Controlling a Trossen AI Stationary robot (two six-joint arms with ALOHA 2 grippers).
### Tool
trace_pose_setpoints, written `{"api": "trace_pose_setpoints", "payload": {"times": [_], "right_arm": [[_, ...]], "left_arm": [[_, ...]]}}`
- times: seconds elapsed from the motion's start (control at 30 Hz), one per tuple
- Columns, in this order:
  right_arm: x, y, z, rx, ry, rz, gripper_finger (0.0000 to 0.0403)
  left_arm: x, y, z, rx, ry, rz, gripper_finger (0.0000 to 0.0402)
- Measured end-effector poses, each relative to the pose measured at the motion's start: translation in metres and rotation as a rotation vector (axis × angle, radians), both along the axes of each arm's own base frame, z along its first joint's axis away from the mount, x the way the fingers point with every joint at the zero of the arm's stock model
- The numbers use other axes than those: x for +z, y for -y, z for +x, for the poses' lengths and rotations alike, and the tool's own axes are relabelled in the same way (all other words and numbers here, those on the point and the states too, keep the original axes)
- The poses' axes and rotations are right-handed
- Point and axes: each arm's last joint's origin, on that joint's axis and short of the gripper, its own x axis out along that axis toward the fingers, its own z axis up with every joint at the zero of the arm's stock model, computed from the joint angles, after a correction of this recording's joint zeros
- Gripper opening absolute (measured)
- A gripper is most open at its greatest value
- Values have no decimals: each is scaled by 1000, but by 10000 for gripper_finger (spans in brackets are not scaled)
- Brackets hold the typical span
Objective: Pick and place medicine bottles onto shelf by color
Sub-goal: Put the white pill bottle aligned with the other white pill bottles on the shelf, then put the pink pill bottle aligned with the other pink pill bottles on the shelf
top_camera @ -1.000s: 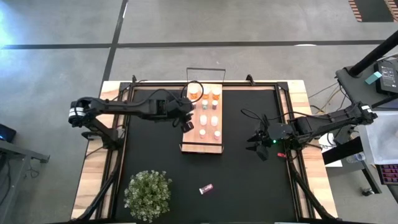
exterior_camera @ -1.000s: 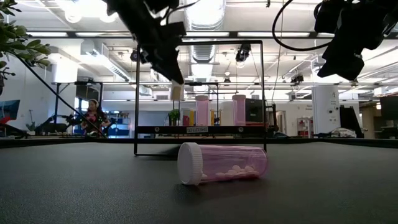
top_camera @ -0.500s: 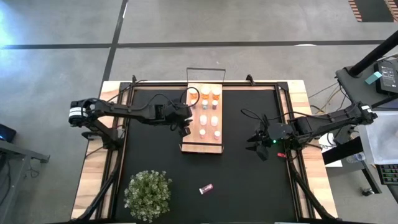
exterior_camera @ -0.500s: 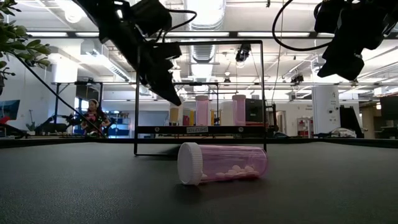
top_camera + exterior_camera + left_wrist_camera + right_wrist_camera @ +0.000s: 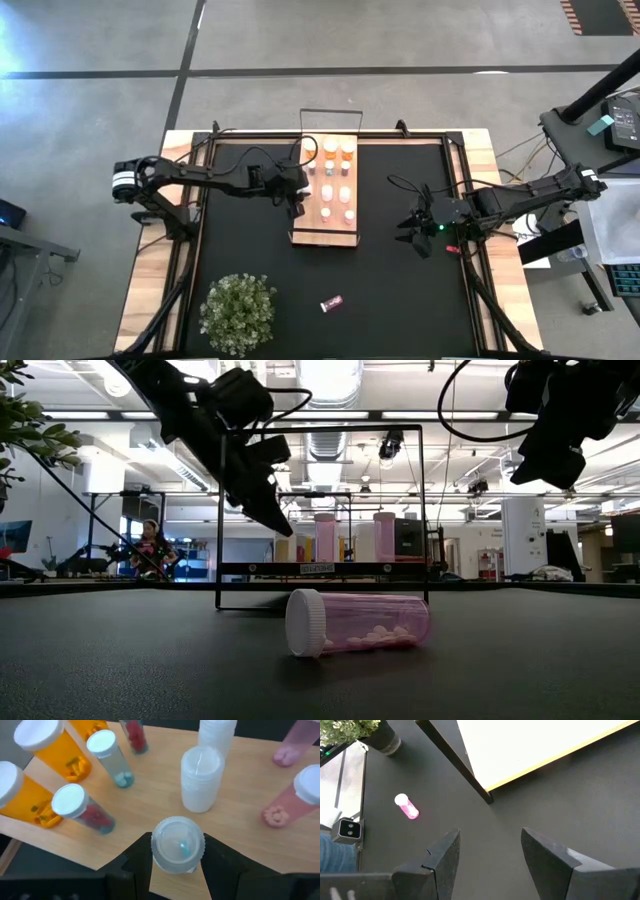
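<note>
The light wood shelf (image 5: 307, 234) lies at the mat's far middle with several medicine bottles standing on it: orange (image 5: 55, 750), white (image 5: 201, 782), pink (image 5: 292, 800), clear (image 5: 107, 755). My left gripper (image 5: 297, 207) hangs over the shelf's left edge, shut on a clear bottle (image 5: 177, 840). One pink bottle (image 5: 331, 303) lies on its side on the black mat near the front. My right gripper (image 5: 418, 238) hovers open above the mat at the right, with nothing between its fingers. My left gripper pinches the clear bottle between its two fingers (image 5: 137, 857), one on each side just under the ribbed cap (image 5: 156, 847). The fingers slant down from the table's left. The bottle stands cap up; whether its bottom touches the shelf board cannot be seen.
A bushy green plant (image 5: 238, 312) stands at the mat's near left. A thin wire rail (image 5: 330, 112) rises at the shelf's far end and another frame (image 5: 320, 430) at its near end. A person (image 5: 150, 545) sits far off in the room.
My left gripper has come down toward the shelf's left edge with the clear bottle and has tipped a little, still shut on it. The right arm has kept still.
</note>
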Motion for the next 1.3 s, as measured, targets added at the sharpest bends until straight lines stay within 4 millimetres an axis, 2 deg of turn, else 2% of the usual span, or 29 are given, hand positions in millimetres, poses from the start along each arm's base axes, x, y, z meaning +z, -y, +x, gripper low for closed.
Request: {"api": "trace_pose_setpoints", "payload": {"times": [0.23, 0.5, 0.73, 0.93, 1.07, 1.2, 1.3], "right_arm": [[0, 0, 0, 0, 0, 0, 201], [0, 0, 0, 0, 0, 0, 201], [0, 0, 0, 0, 0, 0, 201], [0, 0, 0, 0, 0, 0, 201], [0, 0, 0, 0, 0, 0, 201], [0, 0, 0, 0, 0, 0, 201], [0, 0, 0, 0, 0, 1, 201]], "left_arm": [[-1, -1, 0, 3, -3, -3, 129], [0, -1, 1, 3, 6, 3, 184], [9, -4, 4, 18, 21, 85, 205], [29, -4, 2, 19, 68, 136, 208], [55, -2, -2, 22, 153, 153, 208], [82, 7, -7, 5, 252, 166, 209], [95, 18, -6, -30, 308, 170, 209]]}}
